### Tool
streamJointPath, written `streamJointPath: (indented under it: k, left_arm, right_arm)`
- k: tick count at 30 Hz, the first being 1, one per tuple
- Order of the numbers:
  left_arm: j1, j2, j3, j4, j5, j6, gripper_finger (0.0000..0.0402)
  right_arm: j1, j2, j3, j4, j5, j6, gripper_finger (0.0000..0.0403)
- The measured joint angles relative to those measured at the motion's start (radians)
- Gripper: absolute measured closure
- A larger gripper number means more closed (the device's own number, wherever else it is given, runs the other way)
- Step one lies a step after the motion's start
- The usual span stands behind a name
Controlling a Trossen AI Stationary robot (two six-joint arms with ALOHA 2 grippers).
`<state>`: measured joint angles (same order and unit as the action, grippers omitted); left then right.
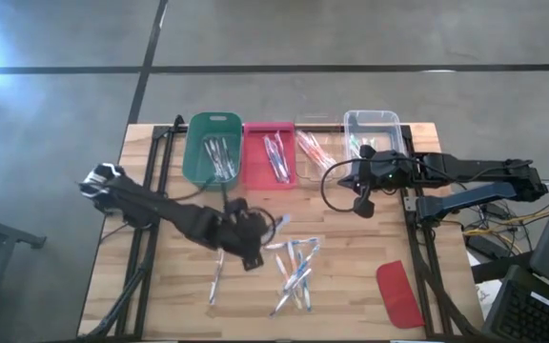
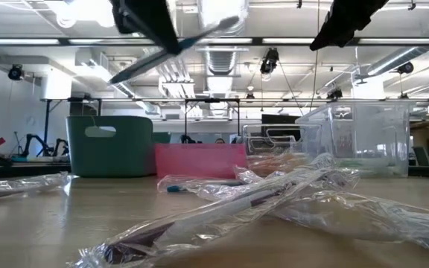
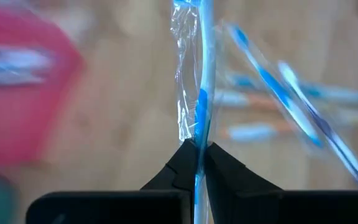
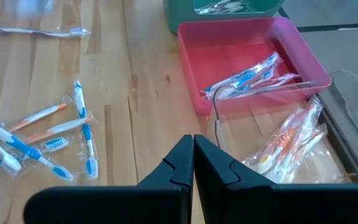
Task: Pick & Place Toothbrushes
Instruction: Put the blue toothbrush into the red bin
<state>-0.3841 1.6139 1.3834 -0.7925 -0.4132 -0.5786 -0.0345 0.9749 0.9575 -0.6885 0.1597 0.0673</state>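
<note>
Above the table's middle, the left gripper [image 3: 199,163] is clamped on a blue-accented wrapped toothbrush [image 3: 202,81], lifted clear of the wood. Loose toothbrushes [image 1: 294,272] lie just beside it on the table [image 1: 351,248]. Others sit in the green bin [image 1: 213,151], pink bin [image 1: 273,152] and clear tray [image 1: 315,148]. Right gripper [image 4: 192,163] hovers near the bins, fingers together, empty.

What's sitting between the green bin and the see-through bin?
In the high view, the pink bin sits right beside the green bin, then orange toothbrushes before the clear bin.
</note>
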Motion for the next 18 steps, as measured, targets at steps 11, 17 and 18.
streamJointPath:
  k: [11, 17, 18]
  left_arm:
    - [0.16, -0.134, -0.081, 0.384, -0.142, 0.408, 0.038]
    - [0.304, -0.196, -0.225, 0.71, 0.052, 0.526, 0.038]
    - [0.329, -0.204, -0.25, 0.785, 0.099, 0.537, 0.038]
  right_arm:
    - [0.015, -0.013, -0.108, 0.22, -0.004, -0.039, 0.0394]
    - [0.026, -0.013, -0.183, 0.372, -0.006, -0.044, 0.0394]
    - [0.027, -0.011, -0.194, 0.403, -0.005, -0.039, 0.0394]
